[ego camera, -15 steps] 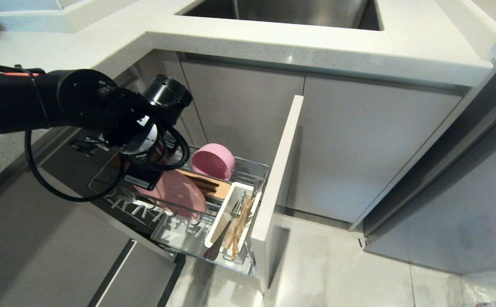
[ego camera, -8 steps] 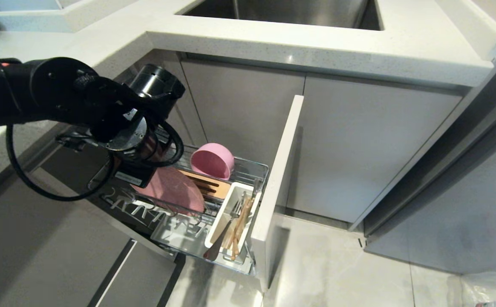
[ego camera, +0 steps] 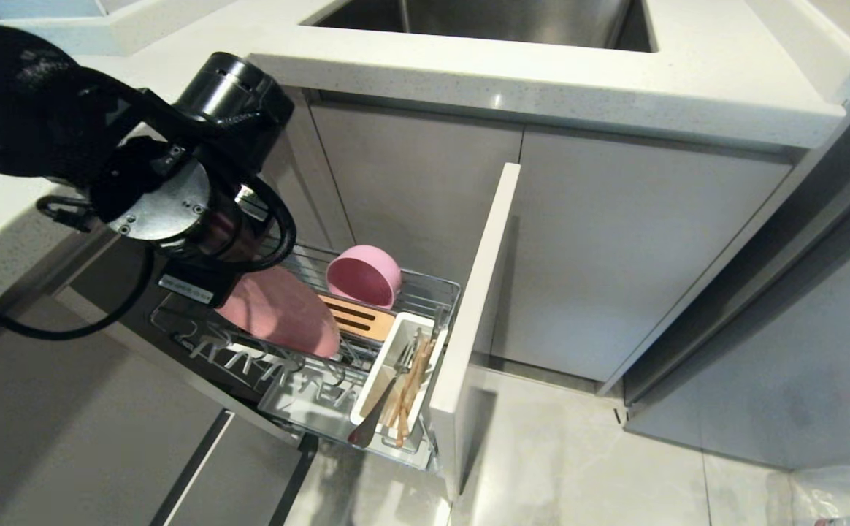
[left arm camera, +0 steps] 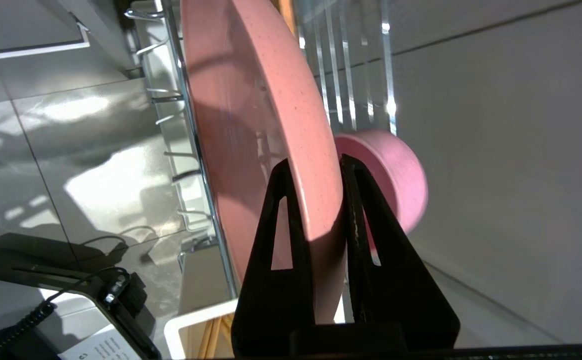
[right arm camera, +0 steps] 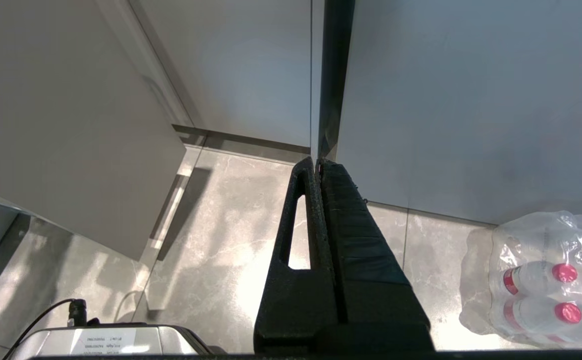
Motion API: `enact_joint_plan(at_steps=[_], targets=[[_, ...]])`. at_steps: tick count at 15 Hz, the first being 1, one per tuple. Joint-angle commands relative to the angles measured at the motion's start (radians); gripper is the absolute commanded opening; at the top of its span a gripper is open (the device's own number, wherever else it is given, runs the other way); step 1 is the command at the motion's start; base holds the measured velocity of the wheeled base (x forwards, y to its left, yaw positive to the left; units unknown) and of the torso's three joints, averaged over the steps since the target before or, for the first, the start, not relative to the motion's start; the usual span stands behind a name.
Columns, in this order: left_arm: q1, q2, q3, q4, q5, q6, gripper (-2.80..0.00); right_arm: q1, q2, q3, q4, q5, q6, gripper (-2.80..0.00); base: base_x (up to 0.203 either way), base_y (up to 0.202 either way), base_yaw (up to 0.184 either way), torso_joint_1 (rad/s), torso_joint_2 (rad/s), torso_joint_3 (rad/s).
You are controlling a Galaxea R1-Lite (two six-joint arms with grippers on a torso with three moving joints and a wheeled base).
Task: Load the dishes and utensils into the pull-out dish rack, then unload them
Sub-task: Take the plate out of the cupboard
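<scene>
While the pull-out dish rack [ego camera: 436,296] stands open below the tabletop [ego camera: 615,80], these lines describe the scene.

Stage: judged from the layout, loading looks finished and unloading is starting with the plate; 3 kinds of item remain in the rack.

Plate: the flat pink plate [ego camera: 282,310] is tilted on edge above the rack's wire prongs, near the slotted wooden strip [ego camera: 355,318]; whether its lower rim touches the wires cannot be told.

Bowl: the pink bowl [ego camera: 364,274] lies on its side at the back of the rack, apart from the plate.

Utensils: the chopsticks [ego camera: 410,387] and the dark fork [ego camera: 381,402] lie in the white caddy [ego camera: 396,343] beside the front panel [ego camera: 476,314].

Left gripper [left arm camera: 316,167]: its 2 fingers [left arm camera: 281,200] are clenched on the plate's rim, 1 on each face, with only the rim's thickness between them.

Right gripper [right arm camera: 318,162]: parked away from the rack, pointing about level; its fingers are pressed together with nothing between them.

Left to do: by my reading, the plate, bowl, chopsticks and fork all have to come out.
</scene>
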Motion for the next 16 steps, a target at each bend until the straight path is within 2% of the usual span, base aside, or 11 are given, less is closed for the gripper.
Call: enact_joint_plan(at_steps=[1, 6, 8, 10, 11, 12, 14, 16], targets=[[-0.024, -0.034, -0.016, 0.019, 0.010, -0.009, -2.80, 0.000, 0.000, 0.002, 0.000, 0.000, 0.001, -2.80, 0.000, 0.000, 0.000, 0.000, 0.00, 0.000], [-0.141, -0.117, -0.104, 0.109, 0.033, -0.001, -2.80, 0.000, 0.000, 0.002, 0.000, 0.000, 0.001, -2.80, 0.000, 0.000, 0.000, 0.000, 0.00, 0.000], [-0.197, -0.137, -0.142, 0.126, 0.041, 0.046, -2.80, 0.000, 0.000, 0.002, 0.000, 0.000, -0.001, -2.80, 0.000, 0.000, 0.000, 0.000, 0.00, 0.000], [-0.269, -0.150, -0.200, 0.121, 0.067, 0.134, -2.80, 0.000, 0.000, 0.002, 0.000, 0.000, -0.001, -2.80, 0.000, 0.000, 0.000, 0.000, 0.00, 0.000], [-0.304, -0.161, -0.213, 0.111, 0.086, 0.189, -2.80, 0.000, 0.000, 0.002, 0.000, 0.000, 0.001, -2.80, 0.000, 0.000, 0.000, 0.000, 0.00, 0.000], [-0.358, -0.177, -0.214, 0.062, 0.102, 0.280, -2.80, 0.000, 0.000, 0.002, 0.000, 0.000, -0.001, -2.80, 0.000, 0.000, 0.000, 0.000, 0.00, 0.000], [-0.438, -0.212, -0.215, -0.094, 0.123, 0.516, -2.80, 0.000, 0.000, 0.002, 0.000, 0.000, -0.001, -2.80, 0.000, 0.000, 0.000, 0.000, 0.00, 0.000], [-0.455, -0.241, -0.215, -0.264, 0.129, 0.746, -2.80, 0.000, 0.000, 0.002, 0.000, 0.000, 0.001, -2.80, 0.000, 0.000, 0.000, 0.000, 0.00, 0.000]])
